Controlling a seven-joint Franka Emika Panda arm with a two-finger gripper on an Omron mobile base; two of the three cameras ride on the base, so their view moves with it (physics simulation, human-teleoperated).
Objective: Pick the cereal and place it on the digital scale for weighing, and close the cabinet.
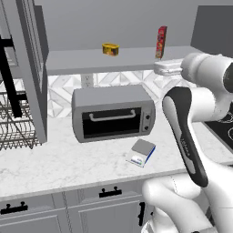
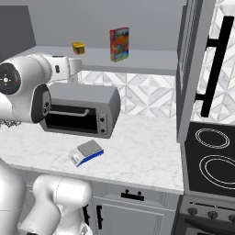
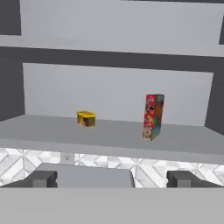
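The cereal (image 3: 153, 116) stands upright on the cabinet shelf (image 3: 52, 129); probably light, stiff cardboard. The open hand (image 3: 112, 179) should pinch its narrow sides.

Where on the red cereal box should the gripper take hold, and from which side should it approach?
Probably at mid-height, across the thin sides. The cereal stands upright near the open front edge of the cabinet shelf, apart from the yellow can, so the open gripper can come straight in from the front.
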